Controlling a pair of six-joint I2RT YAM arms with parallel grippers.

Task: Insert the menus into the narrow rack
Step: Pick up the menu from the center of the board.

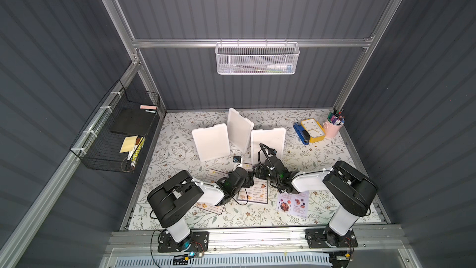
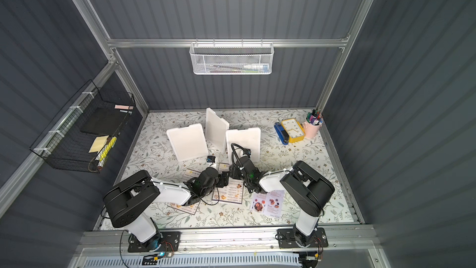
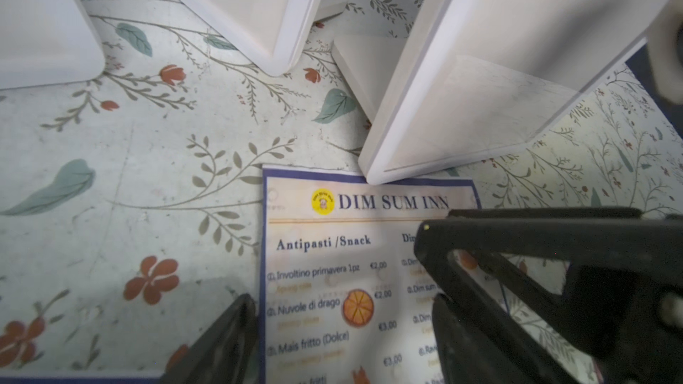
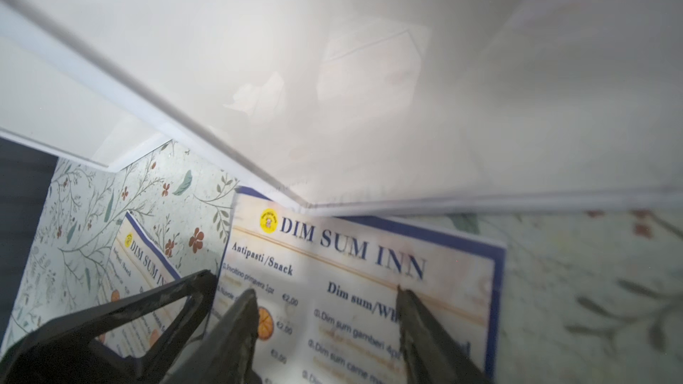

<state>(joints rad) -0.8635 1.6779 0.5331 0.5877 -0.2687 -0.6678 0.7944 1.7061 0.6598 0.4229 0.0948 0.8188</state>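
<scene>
Menus (image 1: 255, 194): three sheets, all lying flat on the near half of the worktop (image 1: 180, 155), none in any basket or holder. Judged progress: nothing is done, all three insertions are left, and the first pick-up is only being prepared.

Items, by size:
1. Black wire basket (image 1: 98, 148), left wall. Holds pads and pens, no menu.
2. White mesh basket (image 1: 255, 59), hung on the far rail. Narrow and without a menu; probably not the rack meant, though that is a judgement.
3. Three blank white stands at mid-worktop: left holder (image 1: 211, 141), centre holder (image 1: 239, 130), right holder (image 1: 273, 137).
4. Middle menu (image 3: 332, 253), titled "DIM SUM INN". Its far edge lies at the foot of the right holder, whose near corner overlaps it.
5. Left menu (image 1: 216, 176), same title. Just left of the middle one, partly hidden under the left arm (image 1: 175, 197).
6. Lavender menu (image 1: 293, 203), near right, apart from the others, beside the right arm (image 1: 350, 189).
7. Left gripper (image 3: 340, 299): jaws spread over the middle menu, pinching nothing.
8. Right gripper (image 4: 325, 289): jaws spread, tips low over the same sheet below its title. Whether they touch the paper cannot be told; nothing is gripped.
9. Far right corner: yellow clock (image 1: 313, 130), blue stapler (image 1: 302, 135), pink cup (image 1: 332, 128) of pens.
</scene>
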